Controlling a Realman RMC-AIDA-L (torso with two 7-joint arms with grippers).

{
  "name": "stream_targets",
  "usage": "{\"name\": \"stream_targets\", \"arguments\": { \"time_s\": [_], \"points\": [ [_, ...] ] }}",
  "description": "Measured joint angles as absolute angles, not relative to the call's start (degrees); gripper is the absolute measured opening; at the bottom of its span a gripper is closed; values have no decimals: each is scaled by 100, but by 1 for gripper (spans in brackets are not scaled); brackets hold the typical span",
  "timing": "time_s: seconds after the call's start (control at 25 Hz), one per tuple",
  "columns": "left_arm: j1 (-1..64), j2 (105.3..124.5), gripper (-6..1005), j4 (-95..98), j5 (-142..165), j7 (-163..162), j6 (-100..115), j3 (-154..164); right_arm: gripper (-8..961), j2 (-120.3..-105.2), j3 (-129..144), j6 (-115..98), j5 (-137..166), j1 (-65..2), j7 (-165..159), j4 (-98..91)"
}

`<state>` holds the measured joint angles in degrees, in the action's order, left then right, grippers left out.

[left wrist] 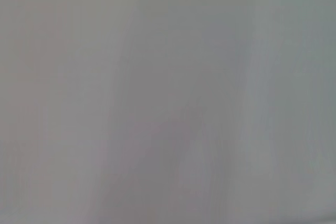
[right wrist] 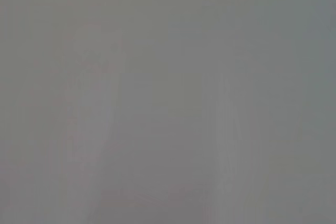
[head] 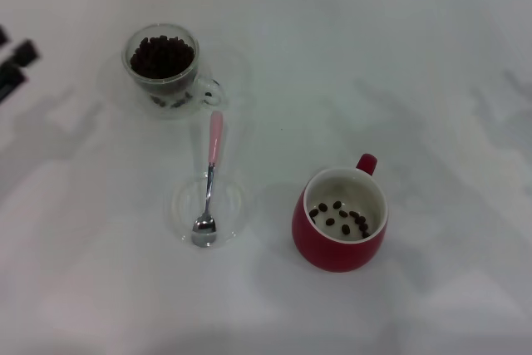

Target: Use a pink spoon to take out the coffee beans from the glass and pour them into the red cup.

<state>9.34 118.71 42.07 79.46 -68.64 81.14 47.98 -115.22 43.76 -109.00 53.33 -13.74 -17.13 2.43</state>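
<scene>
The glass (head: 166,93) stands at the back left of the white table, filled with dark coffee beans (head: 161,56), its clear handle turned to the right. The pink spoon (head: 214,139) lies free in front of it, its silver bowl resting in a flat clear dish (head: 229,205) and its pink handle pointing toward the glass. The red cup (head: 332,251) stands at the front right with several coffee beans (head: 341,215) on its cream bottom. My left gripper (head: 18,66) shows at the far left edge, open and holding nothing, well away from the glass. The right gripper is out of view.
The white table (head: 432,81) stretches around the three items. Both wrist views show only a pale bare surface.
</scene>
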Motion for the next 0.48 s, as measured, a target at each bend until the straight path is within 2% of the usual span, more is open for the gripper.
{"name": "stream_targets", "arguments": {
  "time_s": [0.2, 0.48],
  "points": [
    [715, 11886, 523, 3493, 7203, -5683, 8138, 4102, 610, -11522, 4360, -10988, 5197, -1320, -1680, 225],
    [745, 11893, 524, 2489, 6711, -4198, 8092, 2918, 610, -11529, 4361, -11059, 5169, -1323, -1184, 271]
  ]
}}
